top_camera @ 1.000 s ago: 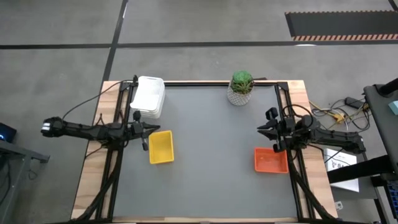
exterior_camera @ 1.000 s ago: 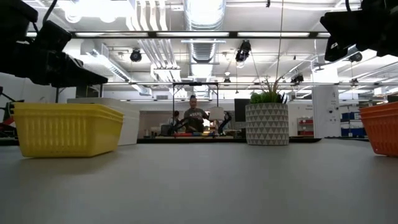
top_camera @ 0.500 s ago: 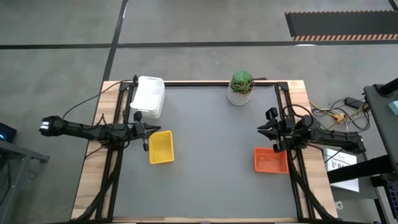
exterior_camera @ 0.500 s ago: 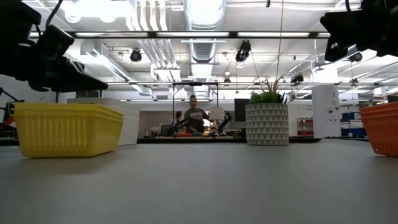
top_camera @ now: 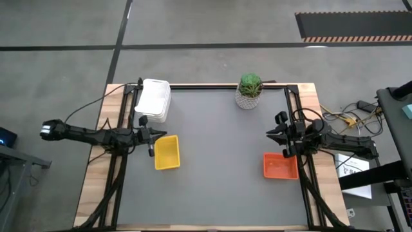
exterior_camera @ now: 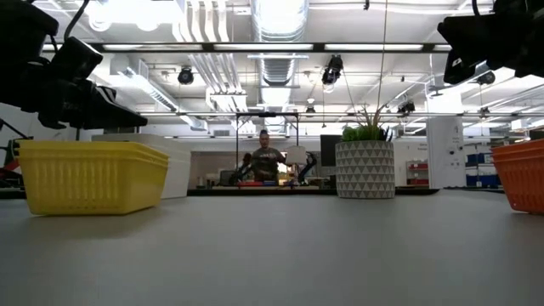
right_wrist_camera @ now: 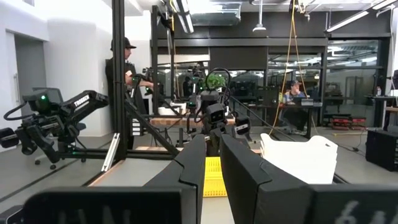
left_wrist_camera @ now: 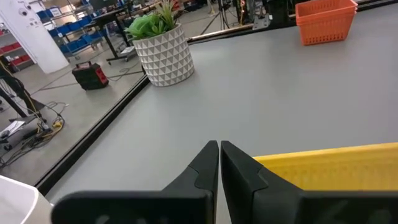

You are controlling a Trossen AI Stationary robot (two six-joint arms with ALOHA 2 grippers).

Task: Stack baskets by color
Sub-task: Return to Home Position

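High view; potted plant [top_camera: 249, 90] at the far edge of the table [top_camera: 219, 187], taken as landmark. White baskets [top_camera: 154, 100]: one pile, along the same far edge as the plant, well off toward my left arm. Yellow baskets [top_camera: 167, 152]: one pile, nearer than the plant, on my left-arm side. Orange baskets [top_camera: 280, 165]: one pile, nearer than the plant, slightly toward my right arm; number in each pile not readable. My left gripper [top_camera: 150, 143]: arm stretched level from the table's left side, tip just beside the yellow pile. My right gripper [top_camera: 273, 134]: arm folded in from the right side, tip above the table between plant and orange pile.

Low view; plant [exterior_camera: 365, 166] upright; yellow pile [exterior_camera: 89, 177] with the white pile [exterior_camera: 183, 166] behind it, both far to one side of the plant; orange pile [exterior_camera: 520, 177] on its other side; both grippers raised off the table; a person [exterior_camera: 265, 157] far behind.

Left wrist view; left gripper [left_wrist_camera: 219, 144] with fingers pressed together, empty, over the yellow rim [left_wrist_camera: 336, 165]; plant [left_wrist_camera: 163, 50] ahead, orange pile [left_wrist_camera: 324, 20] beyond.

Right wrist view; right gripper [right_wrist_camera: 210, 138] with fingers a narrow gap apart, empty; yellow pile [right_wrist_camera: 213, 174] and white pile [right_wrist_camera: 298, 158] ahead.
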